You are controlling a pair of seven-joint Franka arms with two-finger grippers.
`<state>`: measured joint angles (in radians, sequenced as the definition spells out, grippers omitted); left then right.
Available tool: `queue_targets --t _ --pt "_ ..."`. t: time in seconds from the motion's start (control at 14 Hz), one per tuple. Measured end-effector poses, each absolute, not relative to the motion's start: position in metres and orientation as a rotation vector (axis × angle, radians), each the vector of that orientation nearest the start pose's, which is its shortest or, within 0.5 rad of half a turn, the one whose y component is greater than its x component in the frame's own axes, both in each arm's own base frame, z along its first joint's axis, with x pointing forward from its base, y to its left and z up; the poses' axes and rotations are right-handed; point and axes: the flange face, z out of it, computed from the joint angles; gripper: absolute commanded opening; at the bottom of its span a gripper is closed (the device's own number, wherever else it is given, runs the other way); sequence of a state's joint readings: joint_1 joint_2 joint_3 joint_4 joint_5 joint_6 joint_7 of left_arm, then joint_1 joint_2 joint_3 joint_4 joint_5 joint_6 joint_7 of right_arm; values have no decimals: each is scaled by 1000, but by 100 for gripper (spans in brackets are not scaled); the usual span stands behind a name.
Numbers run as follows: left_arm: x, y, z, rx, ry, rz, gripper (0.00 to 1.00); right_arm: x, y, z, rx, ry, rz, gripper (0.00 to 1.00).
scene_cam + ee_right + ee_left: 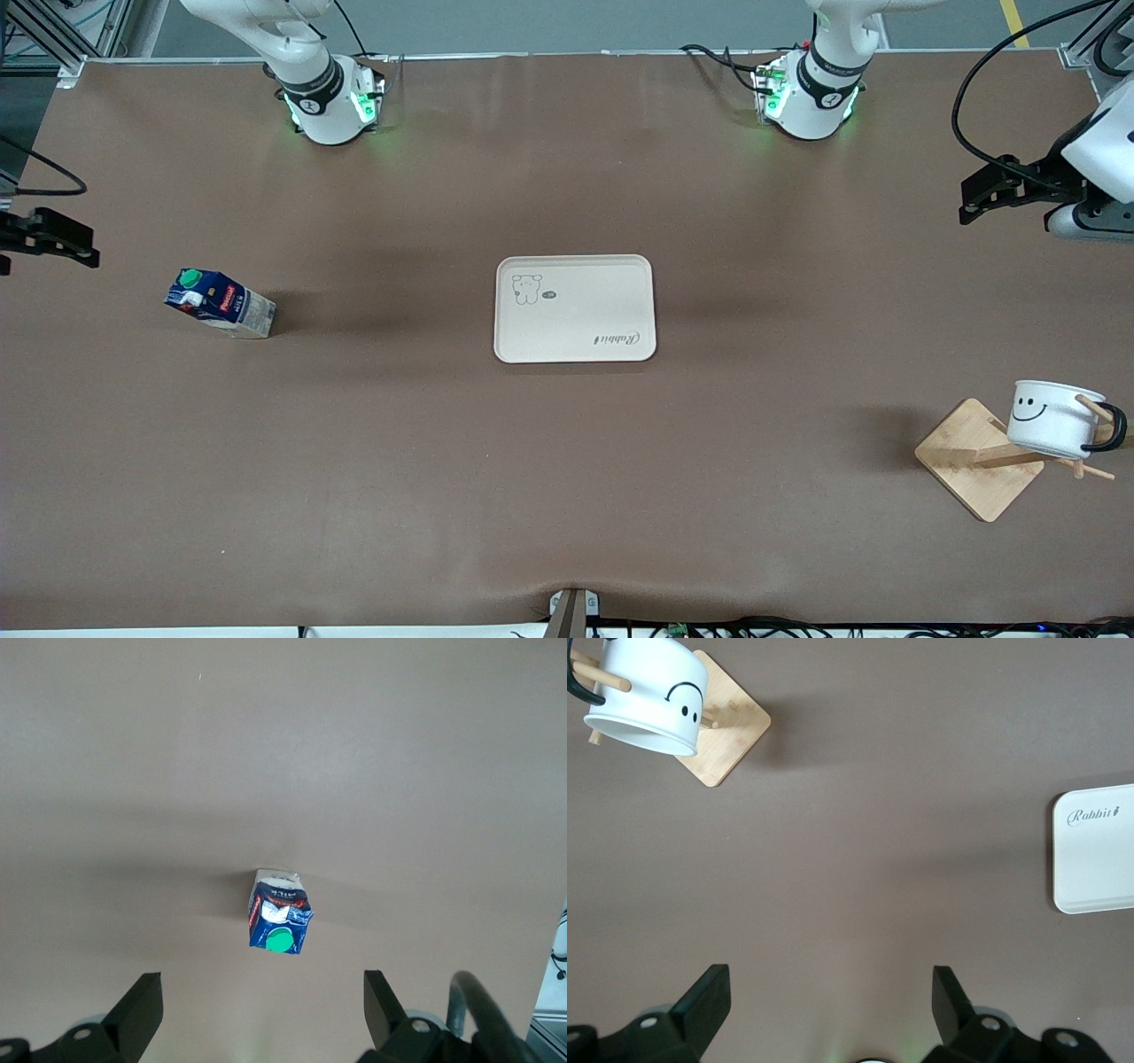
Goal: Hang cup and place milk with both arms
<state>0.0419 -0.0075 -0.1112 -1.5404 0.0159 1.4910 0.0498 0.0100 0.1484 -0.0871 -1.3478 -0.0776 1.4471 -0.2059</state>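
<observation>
1. The tray point(574, 308), a pale rounded rectangle printed with a rabbit, is shown whole only in the front view.
2. The glossy white cup point(1052, 418) is hung by its black handle on a wooden peg rack point(979, 457), toward the left arm's end from the tray.
3. The milk point(220, 303), a boxy carton, stands toward the right arm's end.
4. The left gripper point(831, 1010) and right gripper point(263, 1010) are held wide apart, empty

arms: glossy white jointed shells, black bands | bases: green status lights | black two-finger left claw point(970, 199) | right claw point(66, 244) | looped black cables
</observation>
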Motion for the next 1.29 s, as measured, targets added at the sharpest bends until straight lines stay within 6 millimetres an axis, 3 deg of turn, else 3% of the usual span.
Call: queue_targets --t 0.36,0.64,0.86,1.14,1.29 --pt "543 -36 636 -3118 185 65 100 564 -39 632 -3162 -206 319 100" --pt "543 -36 636 -3118 185 65 100 564 -42 639 -3136 -188 272 100" --pt "543 -36 636 -3118 186 65 100 551 -51 648 -3102 -148 196 100" --pt "543 -43 636 -3097 206 62 100 524 -52 645 -3082 170 198 100" --pt "542 -52 637 -3088 233 60 100 518 -47 645 -3078 221 219 100"
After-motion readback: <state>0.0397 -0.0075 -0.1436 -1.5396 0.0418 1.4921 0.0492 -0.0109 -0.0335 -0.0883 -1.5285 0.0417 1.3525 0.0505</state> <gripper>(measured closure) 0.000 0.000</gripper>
